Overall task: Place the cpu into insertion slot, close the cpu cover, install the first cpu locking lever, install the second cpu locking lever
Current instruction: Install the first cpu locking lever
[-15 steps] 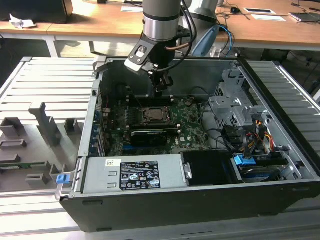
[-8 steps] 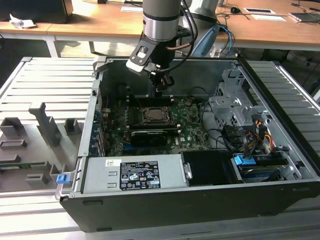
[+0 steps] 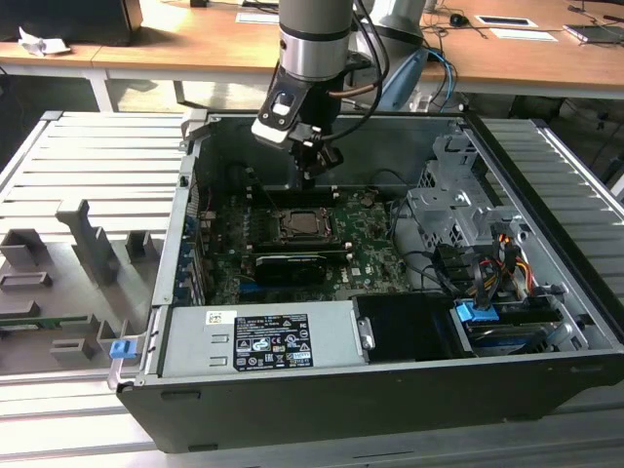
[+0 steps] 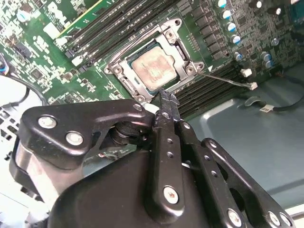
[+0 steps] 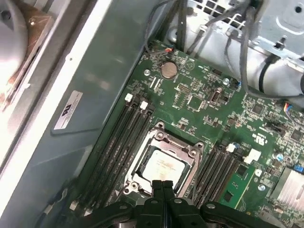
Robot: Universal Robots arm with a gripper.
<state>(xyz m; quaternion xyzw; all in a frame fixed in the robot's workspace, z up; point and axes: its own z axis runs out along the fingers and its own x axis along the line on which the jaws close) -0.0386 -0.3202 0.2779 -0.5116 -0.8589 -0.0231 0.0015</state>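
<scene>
The cpu (image 4: pixel 153 70) lies flat in the insertion slot (image 4: pixel 124 80) on the green motherboard, its silvery-tan top showing through the cut-out. The cpu cover (image 4: pixel 183 52) lies down over it as a metal frame. In the first wrist view the cpu (image 5: pixel 164 166) and the cpu cover (image 5: pixel 176 146) sit just beyond my fingertips. My gripper (image 4: pixel 164 98) is shut with nothing in it, hovering over the socket's edge; it also shows as the gripper (image 5: pixel 164 185) and the gripper (image 3: pixel 310 168). A thin metal lever rod (image 4: pixel 230 80) sticks out from one socket corner.
Black memory slots (image 5: pixel 118 142) flank the socket on both sides. The case wall (image 5: pixel 90 80) stands close by. Cables and a drive cage (image 3: pixel 458 219) crowd the exterior view's right, and a power supply (image 3: pixel 258 341) sits at the front. A grey fixture tray (image 3: pixel 68 273) lies outside the case.
</scene>
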